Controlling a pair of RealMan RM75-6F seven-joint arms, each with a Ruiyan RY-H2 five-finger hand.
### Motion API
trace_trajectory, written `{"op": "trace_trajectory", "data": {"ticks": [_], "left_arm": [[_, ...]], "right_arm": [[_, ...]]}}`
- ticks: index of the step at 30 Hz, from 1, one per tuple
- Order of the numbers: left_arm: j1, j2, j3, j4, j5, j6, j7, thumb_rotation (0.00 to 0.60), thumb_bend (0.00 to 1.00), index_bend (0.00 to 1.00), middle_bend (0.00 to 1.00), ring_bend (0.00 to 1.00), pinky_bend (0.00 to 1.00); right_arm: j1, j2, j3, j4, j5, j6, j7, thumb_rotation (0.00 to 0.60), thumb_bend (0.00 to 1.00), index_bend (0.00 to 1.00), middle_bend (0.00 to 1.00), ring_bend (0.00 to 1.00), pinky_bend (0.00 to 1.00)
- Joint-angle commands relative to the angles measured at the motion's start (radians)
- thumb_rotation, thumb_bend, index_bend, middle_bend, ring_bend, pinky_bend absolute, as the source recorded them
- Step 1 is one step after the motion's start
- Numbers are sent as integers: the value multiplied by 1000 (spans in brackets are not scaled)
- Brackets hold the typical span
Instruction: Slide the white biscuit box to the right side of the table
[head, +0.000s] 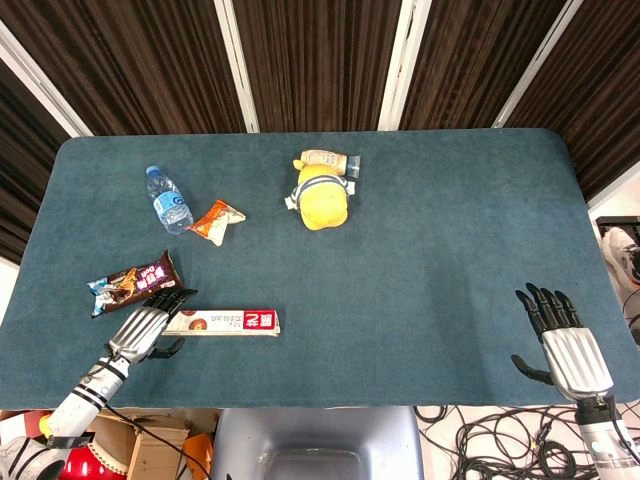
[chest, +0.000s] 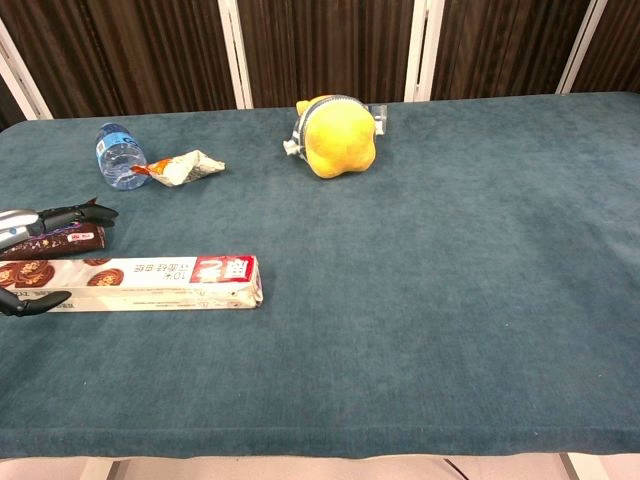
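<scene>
The long white biscuit box lies flat near the table's front left, its red label toward the right end. My left hand sits at the box's left end. Its fingers reach over the far side and the thumb lies along the near side, spread apart without gripping. My right hand hovers open at the front right edge, fingers spread, far from the box. The chest view does not show it.
On the teal table a chocolate packet lies just behind my left hand. Further back are a water bottle, an orange snack packet and a yellow plush toy with a small bottle behind it.
</scene>
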Motion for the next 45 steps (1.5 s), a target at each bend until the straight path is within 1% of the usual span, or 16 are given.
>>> {"op": "trace_trajectory", "data": {"ticks": [1,5,7,12,17,19,22,24,27,30,33,37,38,40,41,45], "left_arm": [[-6,-6,8,10,-9,-1,-7,600,384,20,97,20,85],[-10,-24,11,36,-16,-3,2,600,385,37,107,38,91],[-10,-31,14,51,-20,-3,8,600,385,69,148,100,134],[-10,-50,19,92,-30,-8,4,600,386,235,347,302,300],[-18,-68,31,136,-40,-40,-41,600,387,284,364,329,347],[-22,-76,34,151,-33,-38,-63,600,387,321,383,348,377],[-19,-100,29,187,-13,9,-109,600,386,425,479,436,490],[-18,-108,23,198,-3,40,-133,600,385,474,529,483,540],[-22,-109,13,197,10,80,-141,600,385,498,554,500,557],[-41,-100,-5,162,19,96,-130,600,384,500,556,505,567],[-73,-89,-20,111,16,70,-109,600,384,499,556,507,569],[-117,-88,-40,55,-3,11,-59,600,385,496,557,508,570],[-128,-91,-45,42,-14,-7,-40,600,385,496,557,508,570],[-141,-94,-52,26,-28,-27,-8,600,383,495,556,508,570],[-147,-95,-58,16,-37,-34,12,600,382,495,556,507,570],[-156,-95,-73,-12,-64,-41,70,600,382,495,555,507,570]], "right_arm": [[1,-1,1,-2,3,-1,-3,600,144,0,0,0,18],[1,-1,0,-4,-1,1,-7,600,144,0,0,0,18],[3,-2,0,-6,0,-3,-7,600,144,0,0,0,18],[6,-1,-2,-9,1,-11,-3,600,144,0,0,0,18],[2,0,3,-7,14,-6,-7,600,144,0,0,0,0],[1,0,5,-8,19,-5,-8,600,144,0,0,0,0],[-1,-1,5,-7,23,-3,-14,600,144,0,0,0,0],[1,-4,3,-7,21,-7,-19,600,144,0,0,0,0],[10,-14,2,-6,15,-19,-29,600,144,0,0,0,0],[46,-23,11,-9,-11,-50,-26,600,144,0,0,0,0],[129,-14,58,-38,0,-135,5,600,144,0,0,0,0],[289,-15,159,-76,82,-322,26,600,143,0,0,0,0],[341,-28,189,-75,118,-384,26,600,144,0,0,0,0],[418,-57,224,-61,177,-480,14,600,144,0,0,0,0],[467,-75,242,-55,225,-551,11,600,144,0,0,0,0],[606,-134,282,-34,379,-749,33,600,144,0,0,0,0]]}}
